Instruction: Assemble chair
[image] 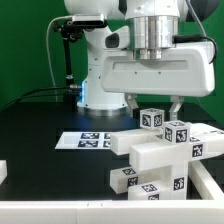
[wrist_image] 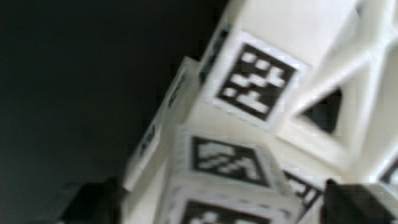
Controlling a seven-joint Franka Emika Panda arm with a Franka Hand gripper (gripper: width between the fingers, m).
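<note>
A black tabletop (image: 40,120) spreads under me, with a dark green wall behind and the white base of my arm (image: 100,75) standing on the far side. On the table, towards the exterior view's left of the pile, lies the marker board (image: 85,139) — thin, flat, white, printed with two rows of black squares.

My gripper (image: 151,103) hangs straight down from its broad white housing, just over the heap of white blocky plastic chair parts (image: 160,150) with their black-and-white square tags. My two dark fingers (image: 134,102) stand apart, one on each side of the small white tagged cube (image: 151,118) at the top of the pile. I see a gap between them and nothing clamped — the jaws are parted. Whether either pad touches the cube I cannot tell.

The chair parts sit on the table towards the exterior view's right, stacked on one another: a second tagged cube (image: 176,131) just beside the first, a long white bar (image: 145,143) under them, and a lower tagged block (image: 140,181) nearest the camera. A flat white slab (image: 210,195) shows at the exterior view's right edge.

From my wrist the picture is blurred: white faces with tags (wrist_image: 260,78) fill it, tilted, against black. Dark shapes in the lower corners may be my fingertips; I cannot be sure.
</note>
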